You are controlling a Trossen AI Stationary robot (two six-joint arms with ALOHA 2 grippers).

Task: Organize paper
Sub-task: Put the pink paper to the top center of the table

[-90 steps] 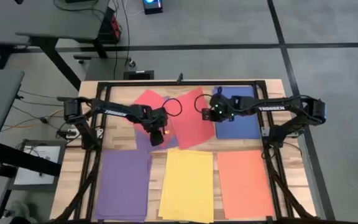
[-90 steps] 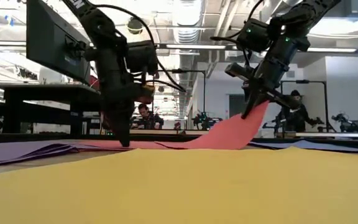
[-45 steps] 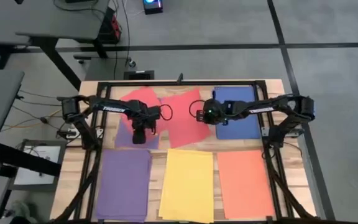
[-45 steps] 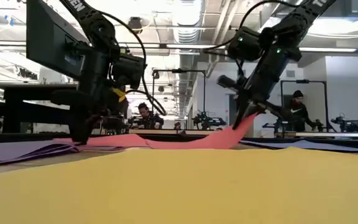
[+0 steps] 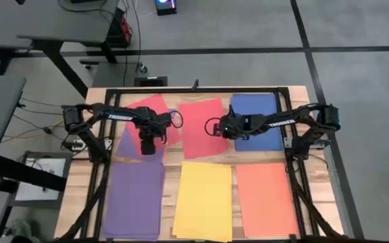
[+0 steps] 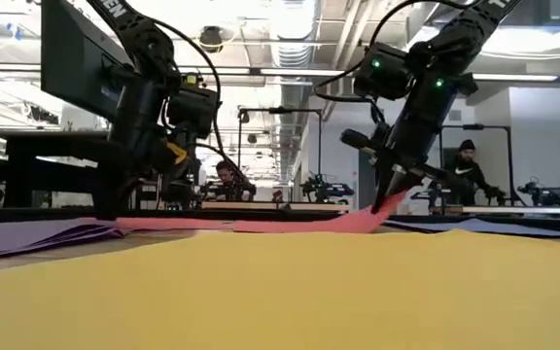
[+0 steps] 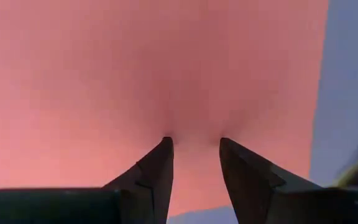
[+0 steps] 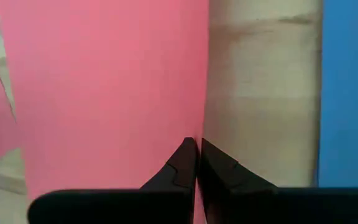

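High view: I count seven patches of paper on the table (image 5: 301,94): far, two red sheets (image 5: 202,127), a blue sheet (image 5: 257,120) and a purple sheet (image 5: 125,143); near, purple stack (image 5: 134,199), yellow stack (image 5: 203,200) and orange stack (image 5: 265,197). My right gripper (image 8: 197,144) is clenched on the middle red sheet's right edge, lower than a second ago. My left gripper (image 7: 193,140), fingers parted, seems to press the far-left red sheet (image 7: 135,74), having shifted left.
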